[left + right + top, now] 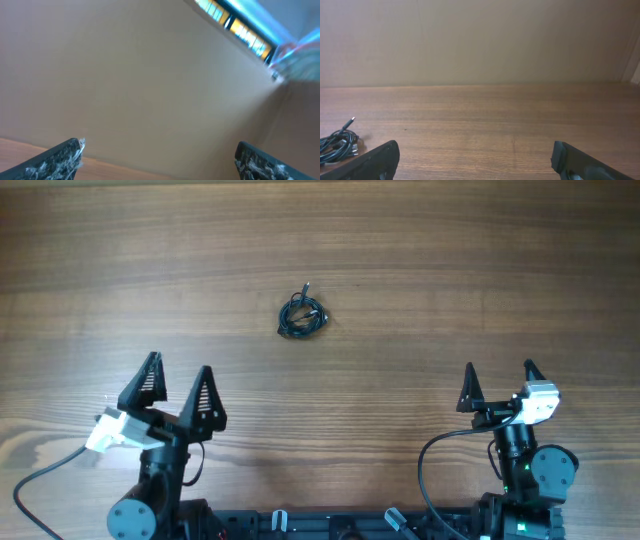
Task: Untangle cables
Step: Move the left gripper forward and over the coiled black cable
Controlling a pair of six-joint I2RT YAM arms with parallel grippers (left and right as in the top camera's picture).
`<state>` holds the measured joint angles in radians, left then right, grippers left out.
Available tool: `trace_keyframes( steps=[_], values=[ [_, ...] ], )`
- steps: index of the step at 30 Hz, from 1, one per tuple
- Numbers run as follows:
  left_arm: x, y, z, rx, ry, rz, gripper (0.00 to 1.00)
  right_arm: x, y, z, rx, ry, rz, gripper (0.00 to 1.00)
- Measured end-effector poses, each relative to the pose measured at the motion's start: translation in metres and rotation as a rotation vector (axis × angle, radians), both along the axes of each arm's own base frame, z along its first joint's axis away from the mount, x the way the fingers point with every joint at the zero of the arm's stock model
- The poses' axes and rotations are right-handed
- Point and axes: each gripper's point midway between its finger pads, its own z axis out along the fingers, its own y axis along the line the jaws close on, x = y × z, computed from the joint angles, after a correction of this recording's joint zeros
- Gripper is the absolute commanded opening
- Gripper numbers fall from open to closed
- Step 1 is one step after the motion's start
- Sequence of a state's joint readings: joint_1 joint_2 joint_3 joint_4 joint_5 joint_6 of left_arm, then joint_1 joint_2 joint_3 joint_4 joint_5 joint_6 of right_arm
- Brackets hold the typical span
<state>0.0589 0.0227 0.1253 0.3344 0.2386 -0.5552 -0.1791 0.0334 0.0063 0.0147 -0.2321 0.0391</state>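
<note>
The cables (302, 316) lie as one small dark knotted bundle on the wooden table, a little left of centre and toward the far side. In the right wrist view the cables (337, 145) show at the lower left with one plug end sticking up. My left gripper (178, 383) is open near the front left, well short of the bundle, its wrist camera tilted up at the wall. My right gripper (499, 382) is open at the front right, far from the bundle, with bare wood between its fingers (377, 160).
The wooden table (450, 270) stretches wide around the bundle. A beige wall (480, 40) rises behind its far edge. Thicker black arm cables (435, 455) loop by the arm bases at the near edge.
</note>
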Motion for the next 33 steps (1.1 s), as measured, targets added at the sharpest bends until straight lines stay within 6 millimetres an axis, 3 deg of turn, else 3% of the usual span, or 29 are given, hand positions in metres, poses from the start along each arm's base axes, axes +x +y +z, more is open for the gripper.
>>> trace_keyframes(
  steps=[4,8,21,27,33],
  values=[
    [0.002,0.000,0.013,-0.081,0.021,-0.041,1.00,0.000,0.000,0.000,0.000,0.000,0.000,0.99],
    [0.015,0.000,0.023,-0.117,0.079,-0.056,1.00,0.000,0.000,0.000,0.000,0.000,0.001,1.00],
    [0.124,0.003,0.041,-0.150,0.345,-0.064,1.00,0.000,0.000,-0.001,0.001,0.003,0.002,1.00],
    [0.160,-0.001,0.054,-0.146,0.403,-0.093,1.00,0.000,0.000,-0.001,0.000,0.003,0.002,1.00],
    [0.180,-0.017,0.047,-0.125,0.460,-0.198,1.00,0.000,0.000,-0.001,0.001,0.003,0.002,1.00]
  ],
)
